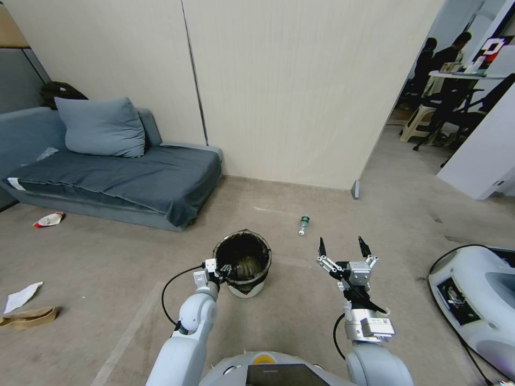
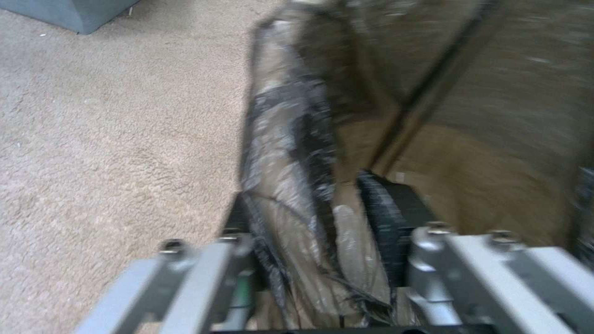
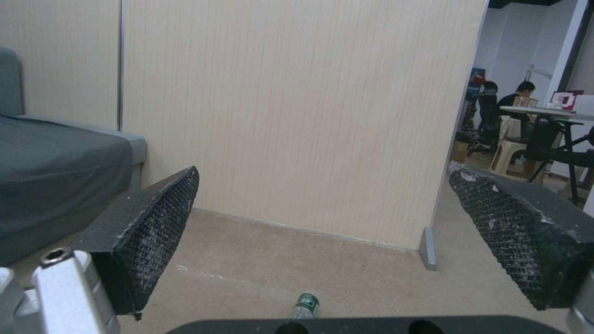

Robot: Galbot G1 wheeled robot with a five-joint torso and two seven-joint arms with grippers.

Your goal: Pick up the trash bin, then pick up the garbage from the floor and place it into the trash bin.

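Indoors, on beige carpet [image 1: 107,257] by a grey sofa [image 1: 134,177], left hand [image 1: 222,269] clamps the trash bin [image 1: 244,260] rim; right hand [image 1: 343,247] gapes empty.

white trash bin [image 1: 245,289], black liner [image 1: 242,261], blue-grey sofa [image 1: 134,179]

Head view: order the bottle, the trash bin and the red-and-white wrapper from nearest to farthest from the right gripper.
From the right gripper:
1. Bottle, lying on the floor just ahead, slightly to its left.
2. Trash bin, to its left, rim held by the left gripper.
3. Wrapper, far left, by the sofa.
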